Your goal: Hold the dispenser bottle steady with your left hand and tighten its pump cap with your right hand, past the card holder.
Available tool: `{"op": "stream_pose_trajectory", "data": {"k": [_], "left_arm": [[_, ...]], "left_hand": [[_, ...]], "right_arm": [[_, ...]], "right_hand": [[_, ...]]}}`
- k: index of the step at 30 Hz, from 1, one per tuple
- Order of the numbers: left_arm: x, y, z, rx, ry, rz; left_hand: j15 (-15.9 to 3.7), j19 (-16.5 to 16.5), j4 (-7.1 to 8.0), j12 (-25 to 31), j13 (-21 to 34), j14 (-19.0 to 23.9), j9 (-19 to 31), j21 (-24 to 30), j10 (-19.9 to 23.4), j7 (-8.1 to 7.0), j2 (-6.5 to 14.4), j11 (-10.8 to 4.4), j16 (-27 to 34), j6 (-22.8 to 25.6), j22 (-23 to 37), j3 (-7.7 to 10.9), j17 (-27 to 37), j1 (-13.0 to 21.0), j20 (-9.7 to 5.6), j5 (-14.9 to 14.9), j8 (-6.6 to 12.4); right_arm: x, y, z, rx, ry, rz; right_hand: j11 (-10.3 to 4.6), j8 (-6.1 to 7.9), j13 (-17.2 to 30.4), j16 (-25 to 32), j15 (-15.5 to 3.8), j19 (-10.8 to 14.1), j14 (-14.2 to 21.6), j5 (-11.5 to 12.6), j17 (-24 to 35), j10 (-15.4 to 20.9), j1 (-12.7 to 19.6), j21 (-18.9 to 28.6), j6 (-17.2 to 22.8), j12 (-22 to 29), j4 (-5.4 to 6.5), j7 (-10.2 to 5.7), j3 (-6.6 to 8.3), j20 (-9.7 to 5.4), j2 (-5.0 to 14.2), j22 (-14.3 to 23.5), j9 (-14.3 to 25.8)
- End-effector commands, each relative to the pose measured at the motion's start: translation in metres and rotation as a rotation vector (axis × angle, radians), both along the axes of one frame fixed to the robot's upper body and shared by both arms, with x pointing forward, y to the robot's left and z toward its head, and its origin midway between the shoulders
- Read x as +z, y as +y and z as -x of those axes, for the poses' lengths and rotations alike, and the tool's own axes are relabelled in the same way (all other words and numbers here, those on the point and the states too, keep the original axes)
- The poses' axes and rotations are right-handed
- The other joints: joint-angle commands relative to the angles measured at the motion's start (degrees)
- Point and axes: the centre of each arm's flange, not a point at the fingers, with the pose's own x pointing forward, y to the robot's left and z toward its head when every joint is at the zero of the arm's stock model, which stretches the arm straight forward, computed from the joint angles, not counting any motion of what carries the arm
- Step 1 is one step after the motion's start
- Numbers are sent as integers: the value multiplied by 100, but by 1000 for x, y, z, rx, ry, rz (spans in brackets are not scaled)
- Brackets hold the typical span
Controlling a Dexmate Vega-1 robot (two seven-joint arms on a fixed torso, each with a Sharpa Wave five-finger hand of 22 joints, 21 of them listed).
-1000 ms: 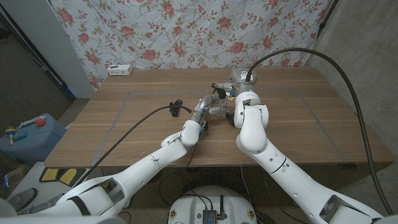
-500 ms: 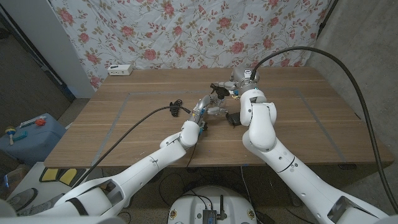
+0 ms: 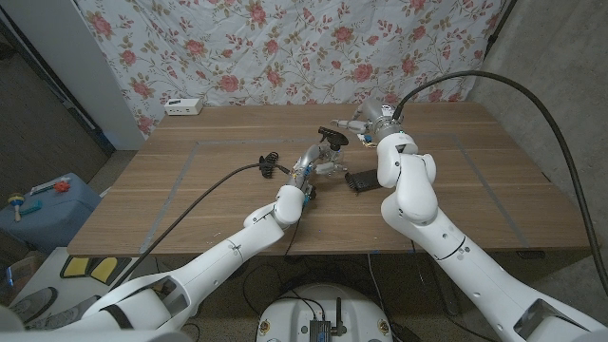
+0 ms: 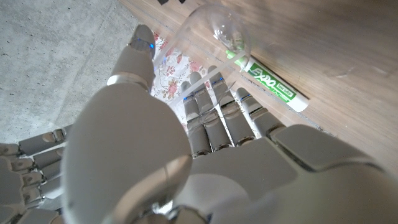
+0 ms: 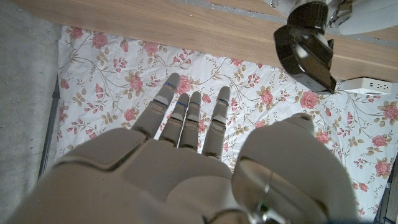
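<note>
Left hand (image 3: 318,166) fingers wrap the clear dispenser bottle (image 4: 214,34); right hand (image 5: 186,162) fingers spread, holding nothing.

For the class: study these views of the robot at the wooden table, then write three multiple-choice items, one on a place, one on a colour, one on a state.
1. Where does the card holder lie?
A. On the table, to the robot's right of the dispenser bottle
B. On the floor
C. In the right robot hand

2. What colour is the pump cap?
A. White
B. Black
C. Green

3. What is the state of the right robot hand?
A. Gripping the pump cap
B. Holding the card holder
C. Fingers apart, holding nothing

Answers:
1 A: the head view shows it on the wood beside the right forearm.
2 B: the cap is dark in the head and right wrist views.
3 C: the right wrist view shows spread fingers, apart from the cap.
</note>
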Motion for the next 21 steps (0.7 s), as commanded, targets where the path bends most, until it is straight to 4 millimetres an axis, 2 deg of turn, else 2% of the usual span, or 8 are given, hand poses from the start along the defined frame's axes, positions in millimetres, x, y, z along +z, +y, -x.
{"op": "stream_pose_trajectory", "data": {"k": [1,10,19,21], "left_arm": [[2,3,3,-10,4,55],[2,6,6,-24,-2,90],[-3,13,11,-31,4,161],[-5,15,12,-33,6,174]], "left_hand": [[-230,-27,827,45,0,-27,19,27,50,63,1167,10,29,958,22,860,24,-895,-188,-15,48],[-225,-24,826,45,-7,-30,19,28,54,66,1148,15,29,949,22,846,20,-881,-192,-16,41],[-215,-26,813,7,-40,-24,19,27,-7,88,1102,22,37,896,22,813,19,-838,-202,-20,11],[-219,-31,821,0,-49,-26,19,25,-19,83,1095,19,41,884,22,797,24,-840,-205,-24,4]], "right_arm": [[3,-21,-5,54,6,-96],[3,-33,-12,81,6,-146],[0,-42,-20,123,21,-224],[-1,-43,-21,126,16,-240]], "right_hand": [[5,-36,16,-24,5,-48,-87,38,11,-76,-16,-4,-78,-8,16,-25,-30,5,53,6,30],[-31,-77,13,-23,-11,-86,-134,50,4,-173,-62,2,-317,-9,37,-49,-31,-18,124,6,29],[-24,-78,10,-41,-22,-138,-224,60,-5,-279,-98,-4,-470,-15,46,5,-36,-88,175,2,27],[-19,-87,5,-64,-33,-235,-346,69,-14,-420,-139,-19,-667,-30,55,19,-45,-129,219,-1,24]]}}
